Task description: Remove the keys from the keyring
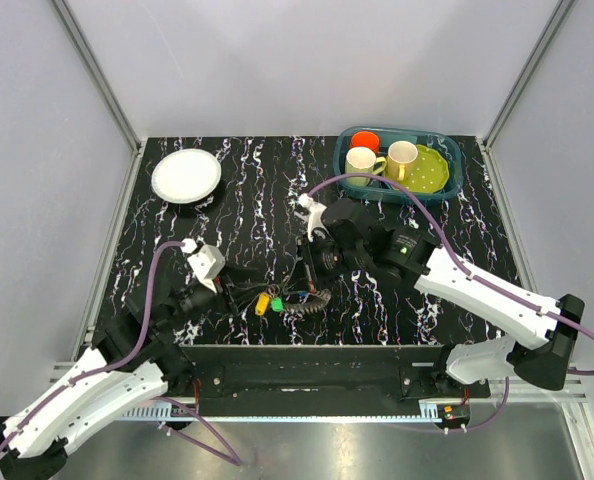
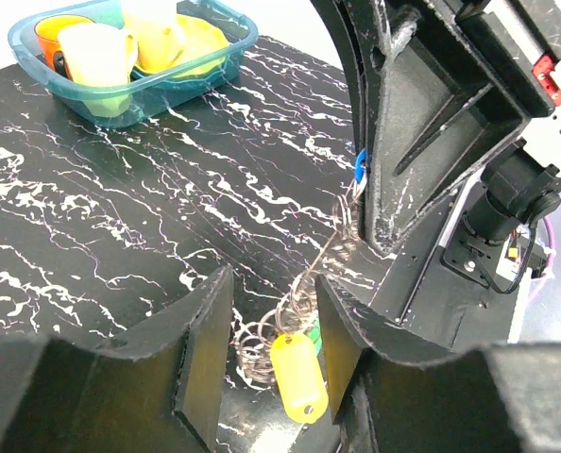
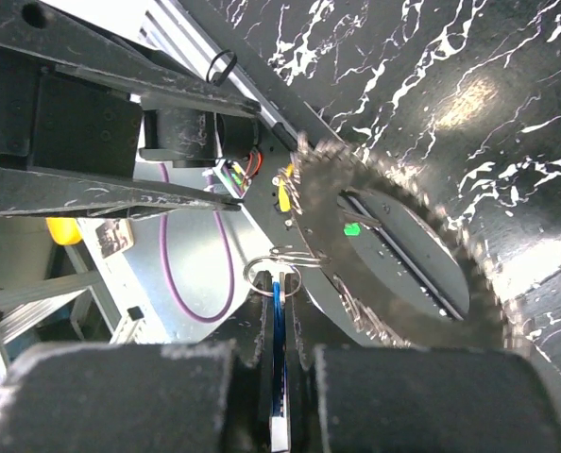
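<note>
Left wrist view: finds left gripper [image 2: 273, 294] spread wide astride a yellow tag [image 2: 299, 373], gripping nothing; shows right gripper [image 3: 276, 357] pinched tight on a blue key [image 3: 277, 307]; puts keyring [image 1: 299, 298] and keys [image 3: 394, 283] at table [image 1: 257, 190] near-centre, between both.

Black marbled table [image 1: 277, 190] in a pale booth

Plain pale walls [image 1: 307, 60] close the back and both sides, with slanting aluminium posts [image 1: 97, 75] at the back corners. The tabletop is black with white veining (glossy: it throws back bright patches of light in the right wrist view). A metal rail [image 1: 307, 410] lines its near edge, above a brushed steel sheet [image 1: 357, 450].
</note>
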Controlling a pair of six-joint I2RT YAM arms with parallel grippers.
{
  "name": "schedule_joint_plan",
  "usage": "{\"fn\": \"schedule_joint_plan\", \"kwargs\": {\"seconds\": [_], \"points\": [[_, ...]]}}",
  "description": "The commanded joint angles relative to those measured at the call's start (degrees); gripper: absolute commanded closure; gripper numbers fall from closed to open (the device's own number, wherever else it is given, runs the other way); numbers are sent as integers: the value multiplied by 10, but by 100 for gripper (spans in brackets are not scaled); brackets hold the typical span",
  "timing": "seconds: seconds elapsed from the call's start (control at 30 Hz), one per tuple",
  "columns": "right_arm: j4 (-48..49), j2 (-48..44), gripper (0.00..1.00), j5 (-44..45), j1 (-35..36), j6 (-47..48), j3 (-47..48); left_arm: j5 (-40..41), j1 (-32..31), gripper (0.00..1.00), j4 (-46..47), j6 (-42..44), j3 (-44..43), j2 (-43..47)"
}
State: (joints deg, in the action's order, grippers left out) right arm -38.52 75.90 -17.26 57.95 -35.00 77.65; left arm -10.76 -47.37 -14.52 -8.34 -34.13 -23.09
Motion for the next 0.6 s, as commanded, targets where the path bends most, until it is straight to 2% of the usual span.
{"fn": "schedule_joint_plan", "kwargs": {"seconds": [0.0, 0.27, 0.57], "points": [[47, -20, 100, -44, -2, -40, 23, -9, -2, 56, 31, -12, 4, -4], [78, -32, 100, -56, -2, -85, 14, -73, -3, 55, 73, -15, -9, -20], [109, -32, 100, -96, -3, -118, 8, -95, -3, 50, 73, 1, 3, -5]]}}
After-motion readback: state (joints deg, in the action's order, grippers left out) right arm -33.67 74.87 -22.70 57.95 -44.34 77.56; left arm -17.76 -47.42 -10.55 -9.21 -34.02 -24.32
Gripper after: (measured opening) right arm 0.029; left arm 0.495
